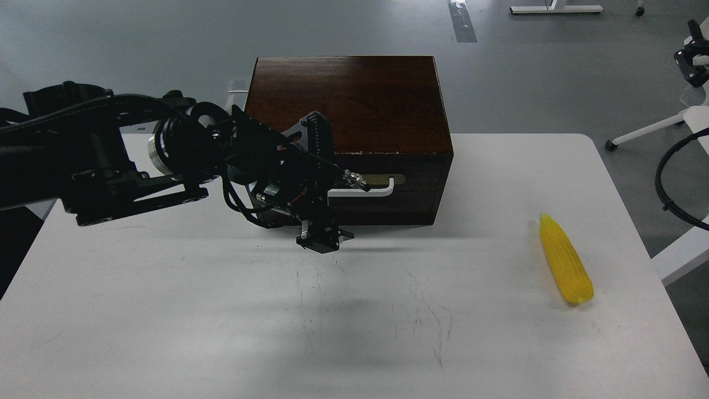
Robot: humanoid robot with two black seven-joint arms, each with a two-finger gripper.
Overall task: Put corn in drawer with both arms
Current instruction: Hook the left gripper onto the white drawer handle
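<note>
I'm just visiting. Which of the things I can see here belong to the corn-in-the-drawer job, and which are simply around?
Part of the job:
- corn, lying on the white table, right side
- drawer, shut, with its white handle
- left gripper, in front of the drawer

Just around:
- black cable at the right edge
- white wheeled stand legs on the floor

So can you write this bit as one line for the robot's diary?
drawer: closed | left gripper: at handle | corn: on table, untouched
</note>
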